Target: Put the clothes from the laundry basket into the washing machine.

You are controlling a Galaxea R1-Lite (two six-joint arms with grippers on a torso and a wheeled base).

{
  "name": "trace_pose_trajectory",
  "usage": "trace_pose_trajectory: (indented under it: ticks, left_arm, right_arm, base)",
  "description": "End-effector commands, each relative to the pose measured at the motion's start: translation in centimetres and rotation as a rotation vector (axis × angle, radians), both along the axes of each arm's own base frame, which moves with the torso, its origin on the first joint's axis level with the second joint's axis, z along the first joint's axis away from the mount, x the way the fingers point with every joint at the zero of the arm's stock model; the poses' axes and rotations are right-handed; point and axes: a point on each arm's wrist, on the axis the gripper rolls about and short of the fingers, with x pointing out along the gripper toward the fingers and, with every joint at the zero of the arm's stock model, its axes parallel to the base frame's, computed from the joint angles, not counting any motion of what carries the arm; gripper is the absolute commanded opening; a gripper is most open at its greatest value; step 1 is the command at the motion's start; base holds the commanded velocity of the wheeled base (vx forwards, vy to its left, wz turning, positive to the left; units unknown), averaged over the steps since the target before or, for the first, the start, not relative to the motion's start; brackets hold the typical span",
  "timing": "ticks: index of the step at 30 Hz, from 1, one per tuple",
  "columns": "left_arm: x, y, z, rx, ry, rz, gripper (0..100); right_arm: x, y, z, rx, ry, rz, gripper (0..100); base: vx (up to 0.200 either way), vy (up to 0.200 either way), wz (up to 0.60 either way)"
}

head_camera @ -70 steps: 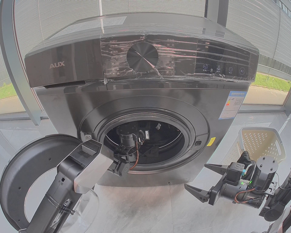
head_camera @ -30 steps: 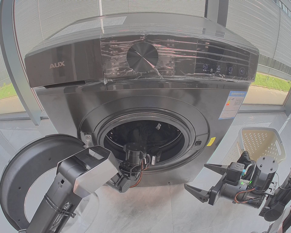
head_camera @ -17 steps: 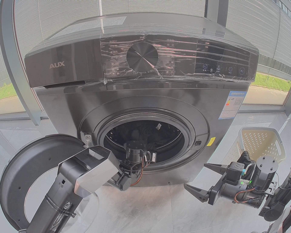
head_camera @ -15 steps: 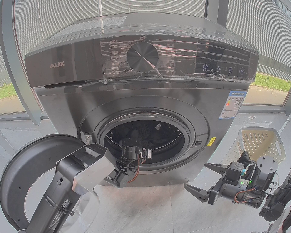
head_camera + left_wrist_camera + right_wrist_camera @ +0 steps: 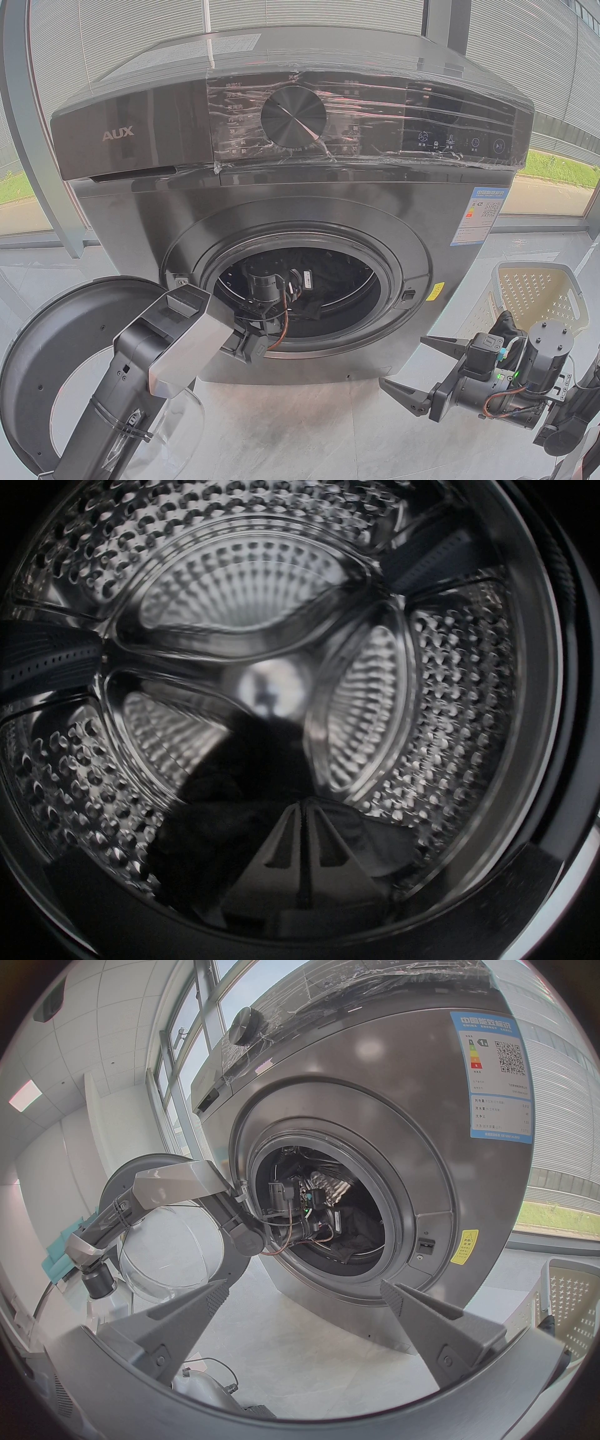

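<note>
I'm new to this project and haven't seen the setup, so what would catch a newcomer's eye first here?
The big grey washing machine stands in the middle, its round door swung open to the robot's left. The left arm has its wrist inside the drum, where the left gripper is shut beside dark clothes. On the right, the right gripper hangs open near a pale laundry basket holding a dark garment.
</note>
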Motion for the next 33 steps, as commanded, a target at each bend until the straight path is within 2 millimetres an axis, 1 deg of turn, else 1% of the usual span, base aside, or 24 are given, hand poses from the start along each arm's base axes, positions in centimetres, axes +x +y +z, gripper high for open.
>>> trace_pose_trajectory:
  ticks: [1,4,6,13,14,18,20,21,22,24,26,28,29,30,32,33]
  left_arm:
    - [1.1,0.3,-0.3,-0.015,-0.028,0.029,0]
    - [1.3,0.4,-0.2,-0.019,-0.034,0.036,0]
    - [1.6,0.9,0.0,-0.019,-0.034,0.05,0]
    - [1.6,1.0,-0.3,-0.011,-0.024,0.049,0]
    - [1.5,1.0,-0.3,-0.01,-0.021,0.049,100]
    - [1.3,0.7,-0.5,-0.014,-0.011,0.042,100]
    - [0.7,0.6,-1.0,0.0,0.018,0.037,100]
    - [0.3,0.5,-1.0,0.007,0.03,0.03,100]
    - [0.3,0.5,-1.0,0.007,0.03,0.03,100]
    - [-1.1,-0.3,0.2,0.008,0.042,0.003,100]
    - [-2.1,-1.1,0.6,0.005,0.053,-0.02,100]
    - [-2.6,-1.6,1.1,0.002,0.054,-0.032,100]
    - [-3.9,-2.3,2.1,-0.003,0.059,-0.059,100]
    - [-4.4,-2.5,2.2,-0.002,0.065,-0.068,100]
    - [-6.4,-3.5,2.8,0.001,0.084,-0.106,100]
    - [-7.0,-3.7,2.9,0.002,0.092,-0.117,100]
  right_arm:
    - [0.0,0.0,-0.1,-0.002,0.002,0.001,100]
    - [0.0,0.0,-0.1,-0.002,0.002,0.0,100]
    - [0.0,0.0,-0.1,-0.002,0.004,0.0,100]
    - [0.0,0.0,-0.1,-0.004,0.005,0.0,100]
    - [0.0,0.0,-0.2,-0.005,0.006,0.0,100]
    - [0.0,-0.1,-0.1,-0.004,0.005,-0.002,100]
    - [0.0,-0.1,-0.1,-0.004,0.005,-0.002,100]
    - [0.0,0.0,-0.1,-0.003,0.003,0.0,100]
    - [0.0,0.0,-0.1,-0.003,0.003,0.0,100]
    - [0.1,-0.1,-0.1,-0.002,0.002,-0.005,100]
    - [0.1,-0.1,-0.1,-0.002,0.002,-0.005,100]
    - [0.1,-0.1,-0.1,-0.002,0.002,-0.005,100]
    - [0.1,-0.1,0.0,-0.001,0.001,-0.005,100]
    - [0.1,-0.1,0.0,-0.001,0.001,-0.005,100]
    - [0.1,-0.2,-0.1,-0.002,0.002,-0.007,100]
    - [0.1,-0.2,-0.1,-0.002,0.002,-0.008,100]
  base:
    - [0.0,0.0,0.0]
    - [0.0,0.0,0.0]
    - [0.0,0.0,0.0]
    - [0.0,0.0,0.0]
    - [0.0,0.0,0.0]
    - [0.0,0.0,0.0]
    - [0.0,0.0,0.0]
    - [0.0,0.0,0.0]
    - [0.0,0.0,0.0]
    - [0.0,0.0,0.0]
    - [0.0,0.0,0.0]
    - [0.0,0.0,0.0]
    - [0.0,0.0,0.0]
    - [0.0,0.0,0.0]
    - [0.0,0.0,0.0]
    - [0.0,0.0,0.0]
